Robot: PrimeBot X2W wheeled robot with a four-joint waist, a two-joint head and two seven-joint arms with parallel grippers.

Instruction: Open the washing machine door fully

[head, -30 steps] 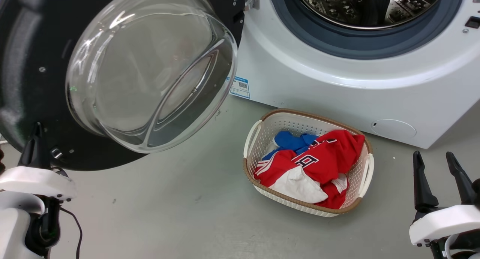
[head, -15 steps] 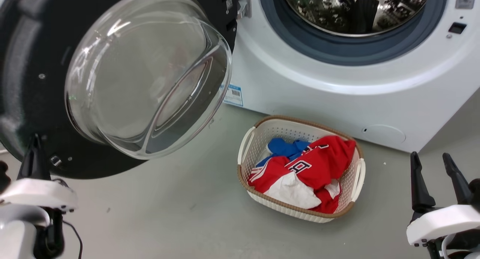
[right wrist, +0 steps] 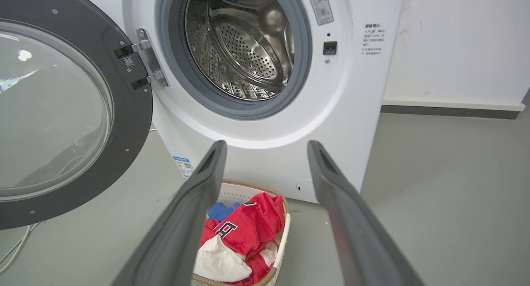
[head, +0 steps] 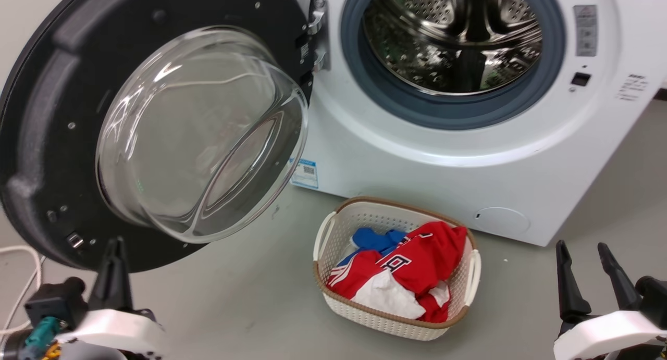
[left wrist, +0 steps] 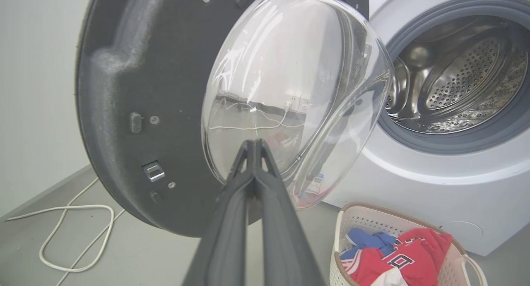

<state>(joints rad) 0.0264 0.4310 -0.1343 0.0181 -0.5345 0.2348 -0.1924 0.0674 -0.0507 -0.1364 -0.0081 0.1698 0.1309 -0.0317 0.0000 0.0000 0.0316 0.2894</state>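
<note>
Black washing machine door [head: 47, 141] is standing wide at ten o'clock, my left gripper [left wrist: 253, 144] (pinched together) pointing at it; my right gripper [right wrist: 267, 147] is gaping toward the clothes basket [head: 365, 203].

A smooth grey floor [head: 245, 308] spreads out ahead of the left gripper [left wrist: 253, 143], matt and marked by a few small specks. To that gripper's left, a plain pale wall [left wrist: 37, 91] meets the floor, and a loose white cable [left wrist: 83, 206] lies looped at its foot. Up and to the right of the right gripper [right wrist: 266, 145] is a white wall [right wrist: 455, 50] with a dark skirting strip [right wrist: 447, 111] along its base. Just below that gripper's fingertips sits a cream basket [head: 385, 323] of red, white and blue clothes. The light is soft and even, and shadows are faint.
</note>
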